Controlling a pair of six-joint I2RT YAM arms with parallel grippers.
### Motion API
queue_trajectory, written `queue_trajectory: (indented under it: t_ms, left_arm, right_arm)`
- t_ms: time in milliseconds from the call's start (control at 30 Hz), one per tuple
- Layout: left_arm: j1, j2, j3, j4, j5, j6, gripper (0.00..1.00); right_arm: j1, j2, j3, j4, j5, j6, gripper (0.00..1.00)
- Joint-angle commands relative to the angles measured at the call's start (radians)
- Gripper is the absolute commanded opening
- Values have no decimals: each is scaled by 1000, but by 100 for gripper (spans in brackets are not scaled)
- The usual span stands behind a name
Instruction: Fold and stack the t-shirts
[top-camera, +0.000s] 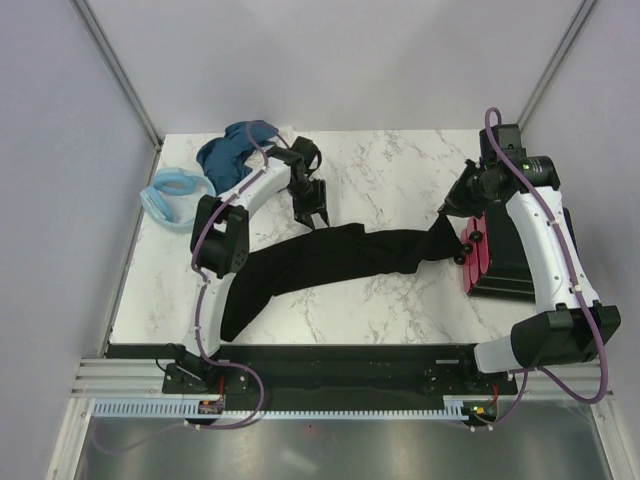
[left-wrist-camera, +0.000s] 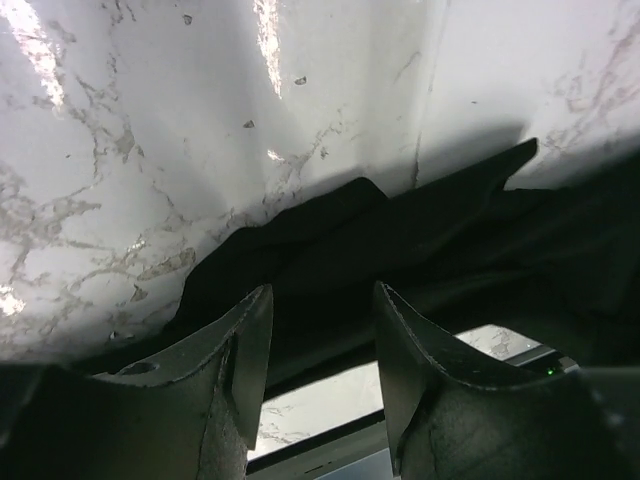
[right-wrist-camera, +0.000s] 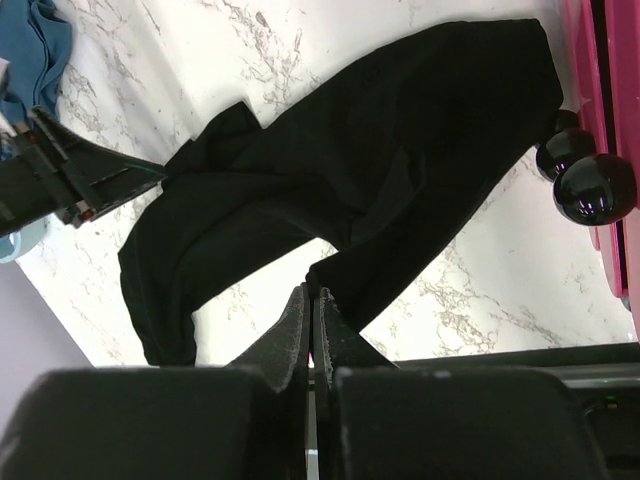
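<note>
A black t-shirt lies rumpled and drawn out into a long band across the middle of the marble worktop, running from the worktop's near-left area up toward its right side. The left end effector hangs over the shirt's far edge near the worktop's centre, its fingers apart with nothing between them. The right end effector, above the worktop's right side, has its fingers pressed together, their tips holding the edge of the black cloth up off the worktop. A teal-blue t-shirt sits bunched at the worktop's far-left corner, with a light blue ring-shaped item just beside it at the left edge. A pink item and three glossy black balls sit by the worktop's right edge.
</note>
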Motion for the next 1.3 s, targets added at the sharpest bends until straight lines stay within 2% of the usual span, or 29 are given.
queue_trajectory:
  t_ms: [0,67,133,167,200,233,267,400,633,667,767,867,1267]
  left_arm:
    - [-18,46,45,-3,63,43,52]
    - [-26,56,51,-1,63,39,52]
    - [-32,56,50,-3,62,37,41]
    - [-32,53,45,-4,60,37,34]
    - [-32,49,41,-4,51,37,13]
    - [-32,43,33,-4,43,36,3]
    - [-32,38,33,-12,32,34,2]
    - [-32,-11,33,-34,-50,43,2]
    - [4,-82,35,-49,-69,40,3]
    - [7,-85,35,-49,-69,43,16]
    - [16,-85,32,-47,-31,47,30]
    - [16,-71,28,-46,3,47,38]
    - [13,-57,7,-41,40,54,34]
  right_arm:
    - [-4,1,-4,29,-11,13,0]
    - [-4,-4,-12,29,-7,10,0]
    - [-3,-7,-15,29,-4,10,0]
    - [-4,-7,-20,27,-6,9,0]
    - [-3,-7,-21,29,-6,6,0]
    - [-3,-7,-23,29,-6,4,0]
    - [-4,-4,-27,30,-6,4,0]
    - [-3,-1,-38,41,-17,-3,0]
    - [-4,-8,-73,68,-24,-28,0]
    - [-4,-13,-77,70,-24,-30,0]
    - [-4,-24,-93,72,-24,-36,0]
    - [-4,-41,-112,73,-27,-36,0]
    - [-7,-61,-135,65,-23,-45,0]
